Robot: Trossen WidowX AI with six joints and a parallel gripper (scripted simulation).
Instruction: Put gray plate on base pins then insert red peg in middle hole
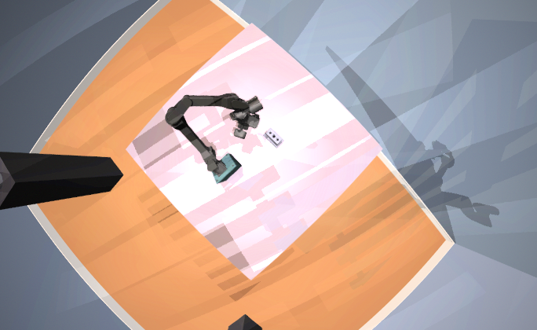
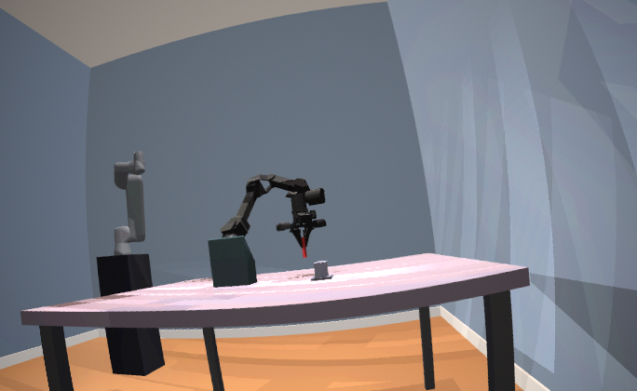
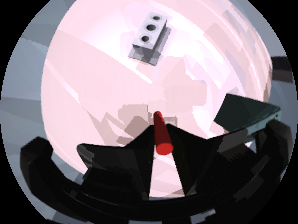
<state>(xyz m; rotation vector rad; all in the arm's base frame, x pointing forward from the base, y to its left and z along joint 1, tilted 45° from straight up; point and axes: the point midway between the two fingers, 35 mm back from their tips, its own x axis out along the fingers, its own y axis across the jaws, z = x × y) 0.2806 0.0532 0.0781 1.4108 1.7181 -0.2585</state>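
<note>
Peg (image 2: pixel 304 248) in the claw (image 2: pixel 304 238), above the table (image 2: pixel 408 281), beside the plate (image 2: pixel 320 268).

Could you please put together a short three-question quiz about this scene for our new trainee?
1. True or false: the gripper holds the red peg.
2. Where is the peg's tip compared with the gray plate? A) inside the middle hole B) in the air, above and to one side C) lying on the table
3. How many holes does the plate show in the wrist view?

Key: 1 true; 2 B; 3 three.
</note>
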